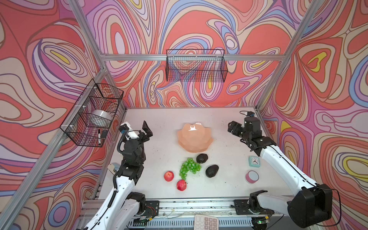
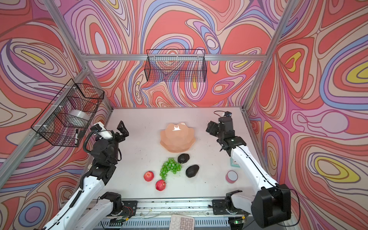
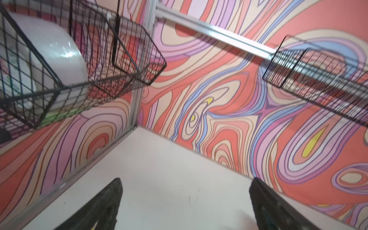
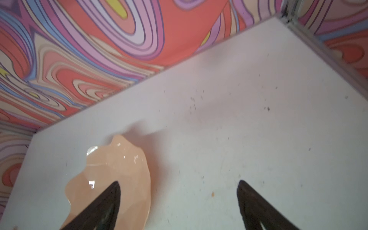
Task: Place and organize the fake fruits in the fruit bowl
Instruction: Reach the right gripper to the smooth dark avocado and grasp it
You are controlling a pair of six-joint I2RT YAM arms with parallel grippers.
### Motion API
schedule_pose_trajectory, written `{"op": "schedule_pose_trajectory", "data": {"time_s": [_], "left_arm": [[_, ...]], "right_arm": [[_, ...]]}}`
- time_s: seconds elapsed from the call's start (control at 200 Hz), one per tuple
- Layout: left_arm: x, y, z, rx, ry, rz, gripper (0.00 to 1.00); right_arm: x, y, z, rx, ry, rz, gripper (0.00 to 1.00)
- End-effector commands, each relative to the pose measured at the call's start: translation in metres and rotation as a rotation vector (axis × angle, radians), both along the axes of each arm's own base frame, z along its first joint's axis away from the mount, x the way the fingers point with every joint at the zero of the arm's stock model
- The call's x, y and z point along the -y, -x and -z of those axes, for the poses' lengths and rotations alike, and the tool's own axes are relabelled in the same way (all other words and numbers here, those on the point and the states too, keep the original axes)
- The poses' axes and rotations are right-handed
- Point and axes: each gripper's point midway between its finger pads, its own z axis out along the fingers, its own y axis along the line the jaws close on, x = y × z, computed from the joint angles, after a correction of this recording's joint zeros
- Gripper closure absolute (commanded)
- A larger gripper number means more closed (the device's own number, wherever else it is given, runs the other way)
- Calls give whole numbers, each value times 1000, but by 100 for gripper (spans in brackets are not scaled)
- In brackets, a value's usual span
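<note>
Right wrist view has the right gripper (image 4: 179,183) spread wide and empty, fruit bowl (image 4: 119,169) showing behind one finger. Left gripper (image 3: 187,179) gapes empty too. In a top view no fruit's in the bowl yet; grapes (image 1: 189,168) lie lower-middle, below it, avocados (image 1: 212,170) on the right arm's side, apples (image 1: 168,176) toward the left. Both grippers would have to come back down-frame, I'd say.
</note>
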Motion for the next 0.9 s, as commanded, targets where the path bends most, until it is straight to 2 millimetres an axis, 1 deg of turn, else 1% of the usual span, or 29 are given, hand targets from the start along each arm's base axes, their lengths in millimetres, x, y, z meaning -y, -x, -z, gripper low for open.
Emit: {"op": "schedule_pose_trajectory", "data": {"time_s": [0.0,0.11,0.155,0.22,0.28,0.335,0.406,0.536,0.636,0.741,0.891], "left_arm": [[-5,9,18,-150,18,-25,0],[-6,11,19,-157,28,-31,0],[-5,12,19,-155,28,-25,0],[-5,12,19,-154,27,-19,0],[-4,11,20,-160,25,-17,0],[-4,11,22,-166,29,-17,0],[-4,11,23,-166,37,-18,0],[-5,11,27,-171,43,-24,0],[-5,13,25,-169,43,-23,0],[-6,16,25,-167,44,-26,0],[-7,18,28,-168,52,-33,0]], "right_arm": [[-19,79,45,-305,36,36,5],[-44,118,76,-444,-49,49,5],[-51,132,86,-483,-53,49,5],[-57,149,98,-536,-30,51,5],[-66,160,109,-573,-22,38,5],[-78,163,115,-588,-49,18,5],[-91,160,122,-591,-64,1,5],[-103,154,137,-624,-31,-7,5],[-110,156,150,-654,-38,-8,6],[-107,155,158,-656,-21,7,11],[-107,152,162,-645,-13,16,25]]}}
